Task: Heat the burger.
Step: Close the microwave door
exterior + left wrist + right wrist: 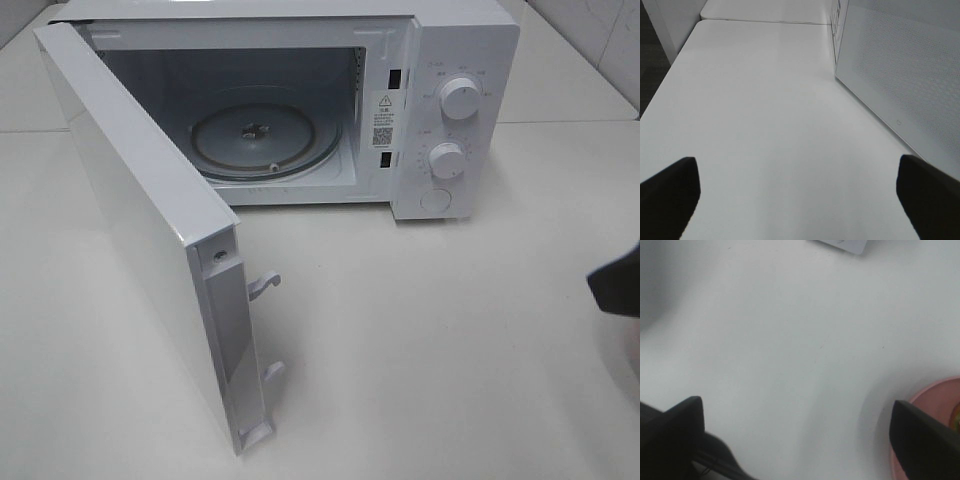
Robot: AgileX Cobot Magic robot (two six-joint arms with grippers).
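Observation:
The burger is almost wholly out of view: only a yellow-green sliver (956, 416) shows on a round pink plate (934, 402) at the edge of the right wrist view. My right gripper (800, 440) is open and empty above the bare table, with the plate beside one finger (922, 442). Its dark tip (615, 288) shows at the right edge of the exterior view. My left gripper (800, 200) is open and empty over the table, outside the exterior view. The white microwave (465, 40) stands at the back with its door (140, 220) swung wide open.
The glass turntable (265, 140) lies bare inside the microwave. Two knobs (460, 98) sit on its right panel. The open door juts toward the front left, its latch hooks (265, 285) sticking out. Its outer face (900, 75) stands close beside my left gripper.

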